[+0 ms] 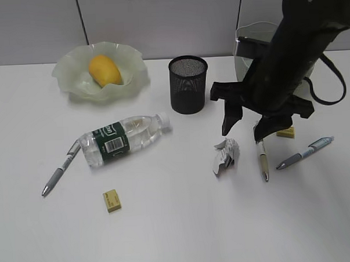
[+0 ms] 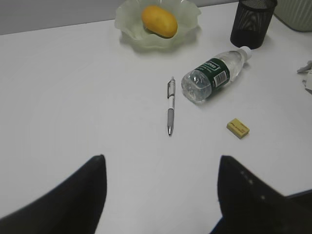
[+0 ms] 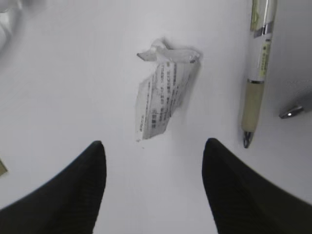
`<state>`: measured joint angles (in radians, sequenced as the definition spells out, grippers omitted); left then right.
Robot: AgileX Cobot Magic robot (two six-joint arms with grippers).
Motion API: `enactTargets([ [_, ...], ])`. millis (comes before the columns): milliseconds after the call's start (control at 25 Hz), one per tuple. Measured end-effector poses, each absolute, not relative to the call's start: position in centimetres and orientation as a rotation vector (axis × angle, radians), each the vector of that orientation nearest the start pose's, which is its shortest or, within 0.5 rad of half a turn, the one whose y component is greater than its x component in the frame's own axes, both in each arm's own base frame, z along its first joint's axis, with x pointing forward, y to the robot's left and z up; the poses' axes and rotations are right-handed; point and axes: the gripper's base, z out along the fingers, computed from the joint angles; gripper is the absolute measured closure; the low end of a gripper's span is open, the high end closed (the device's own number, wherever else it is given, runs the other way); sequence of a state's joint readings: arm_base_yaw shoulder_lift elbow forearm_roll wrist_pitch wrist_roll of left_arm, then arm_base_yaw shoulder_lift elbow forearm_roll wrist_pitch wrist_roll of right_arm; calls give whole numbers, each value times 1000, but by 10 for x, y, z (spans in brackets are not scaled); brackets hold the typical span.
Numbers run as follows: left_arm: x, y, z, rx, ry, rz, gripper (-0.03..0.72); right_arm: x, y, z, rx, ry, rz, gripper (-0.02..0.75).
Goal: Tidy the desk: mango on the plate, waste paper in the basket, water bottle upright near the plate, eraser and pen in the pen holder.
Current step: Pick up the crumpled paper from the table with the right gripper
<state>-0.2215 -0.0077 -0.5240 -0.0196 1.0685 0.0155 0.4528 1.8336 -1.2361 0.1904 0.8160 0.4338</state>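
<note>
One mango (image 1: 104, 69), one plate (image 1: 68, 77), one pen holder (image 1: 188, 84), one water bottle (image 1: 122, 138), one wad of waste paper (image 1: 226, 154), one basket (image 1: 247, 39). Three pens (image 1: 61, 169) (image 1: 261, 156) (image 1: 304, 152). Two erasers (image 1: 112, 200) (image 1: 286, 132).

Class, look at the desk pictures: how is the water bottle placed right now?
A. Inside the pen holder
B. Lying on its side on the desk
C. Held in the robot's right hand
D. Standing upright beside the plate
B: the water bottle lies on its side on the desk, its white cap pointing toward the pen holder, with nothing gripping it.
</note>
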Motion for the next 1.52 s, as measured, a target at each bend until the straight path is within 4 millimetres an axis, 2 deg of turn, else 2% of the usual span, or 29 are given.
enactTargets([
  [240,-9,1,283,241,2009,-154,150,332,175,166,167,2960,359,243],
  [680,-9,1,283,241,2009,-154,151,344,179,125,173,2961,339,243],
  [760,-9,1,283,241,2009,-154,151,344,180,118,175,2968,332,260],
  [880,-9,1,283,241,2009,-154,152,344,180,110,178,2988,318,332],
  [1080,-9,1,283,241,2009,-154,152,345,180,111,164,2992,318,562],
  [1160,-9,1,283,241,2009,-154,152,347,182,115,135,3004,316,617],
  [1320,-9,1,283,241,2009,-154,152,351,185,129,32,3045,309,645],
  [1520,-9,1,283,241,2009,-154,155,363,190,166,-90,3040,292,648],
])
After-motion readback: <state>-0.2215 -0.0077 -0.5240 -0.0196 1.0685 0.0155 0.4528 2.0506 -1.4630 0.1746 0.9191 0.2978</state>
